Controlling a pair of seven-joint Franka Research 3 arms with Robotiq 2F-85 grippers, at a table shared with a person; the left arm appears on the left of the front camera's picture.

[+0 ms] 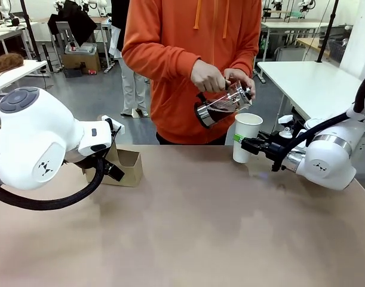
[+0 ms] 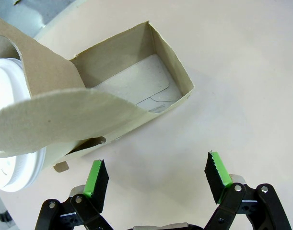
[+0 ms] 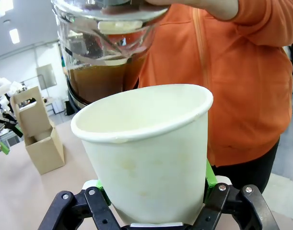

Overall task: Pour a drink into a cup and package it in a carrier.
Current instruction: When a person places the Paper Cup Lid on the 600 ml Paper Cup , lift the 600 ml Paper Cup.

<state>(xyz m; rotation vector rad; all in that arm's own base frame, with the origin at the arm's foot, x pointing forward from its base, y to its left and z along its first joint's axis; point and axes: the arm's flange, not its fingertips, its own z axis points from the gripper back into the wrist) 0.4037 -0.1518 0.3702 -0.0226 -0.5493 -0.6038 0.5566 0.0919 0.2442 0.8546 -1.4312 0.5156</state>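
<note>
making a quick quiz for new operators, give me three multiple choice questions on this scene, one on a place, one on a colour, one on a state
1. Where is the carrier?
A) on the table, by the left gripper
B) in the person's hands
C) on the floor

2. What colour is the cup?
A) brown
B) white
C) orange

3. What is the right gripper doing?
A) open and empty
B) shut on the carrier
C) shut on the cup

Answers:
1 A, the left wrist view shows it standing on the table just ahead of the open fingers.
2 B, it is plain white in the front and right wrist views.
3 C, it clamps the cup's sides in the right wrist view.
</note>
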